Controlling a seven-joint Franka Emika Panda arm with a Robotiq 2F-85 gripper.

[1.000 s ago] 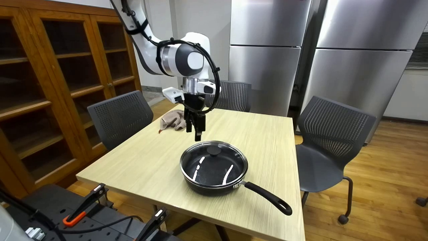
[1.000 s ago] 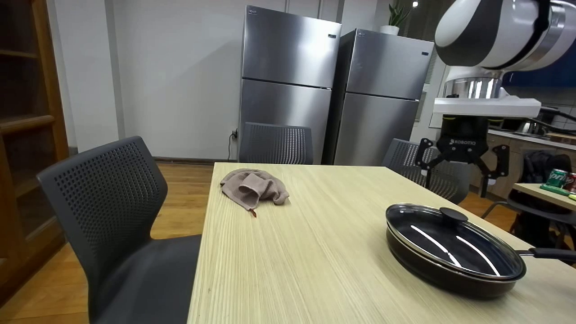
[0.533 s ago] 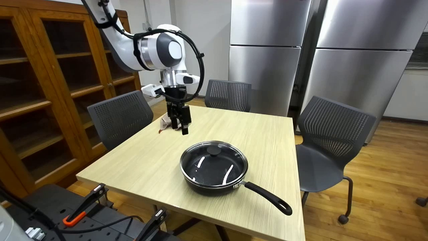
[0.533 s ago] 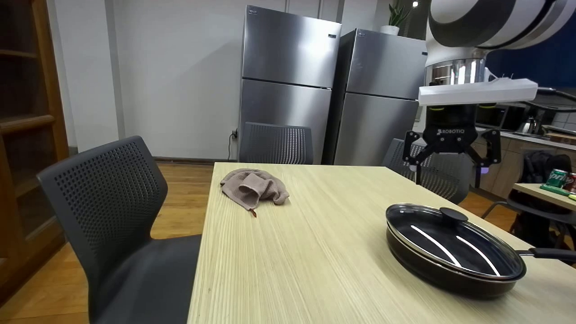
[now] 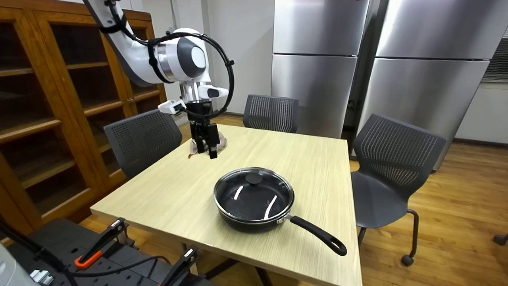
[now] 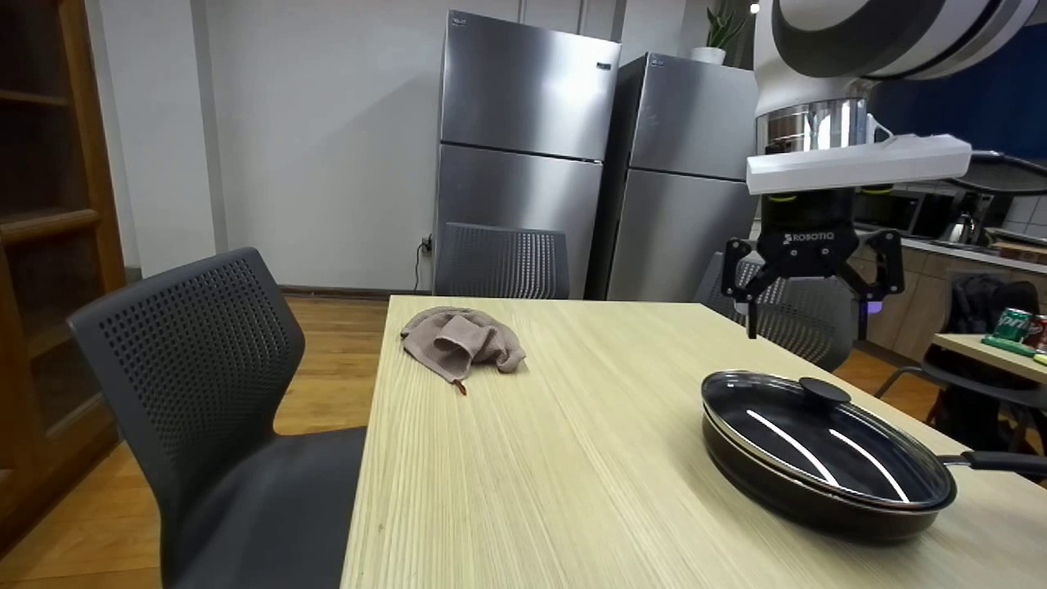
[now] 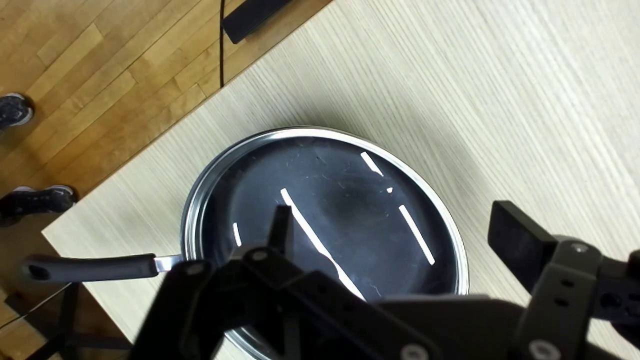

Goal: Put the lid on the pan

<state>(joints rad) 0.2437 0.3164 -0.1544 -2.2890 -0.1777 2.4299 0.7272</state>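
The transparent glass lid (image 5: 260, 202) with its dark knob (image 5: 254, 178) lies on the black pan (image 5: 246, 227) and covers its opening. The pan stands on the table with its long handle (image 5: 317, 234) sticking out. In an exterior view the lid (image 6: 818, 446) rests on the pan (image 6: 802, 507), with a thin strip of pan rim showing below its edge. My gripper (image 5: 206, 152) is open and empty, above the table and apart from the lid; it also shows open (image 6: 806, 331). In the wrist view the open gripper (image 7: 393, 217) hides the knob and part of the lid (image 7: 345, 215).
A crumpled brown towel (image 6: 491, 343) lies on the wooden table (image 6: 556, 458) near its edge. Dark chairs stand around the table, such as a grey chair (image 5: 397, 159). A glass-door cabinet (image 5: 79, 99) and steel fridges (image 5: 313, 87) stand behind.
My gripper has moved left and slightly up in both exterior views, away from the lid, staying open. The lid, pan and towel have not moved.
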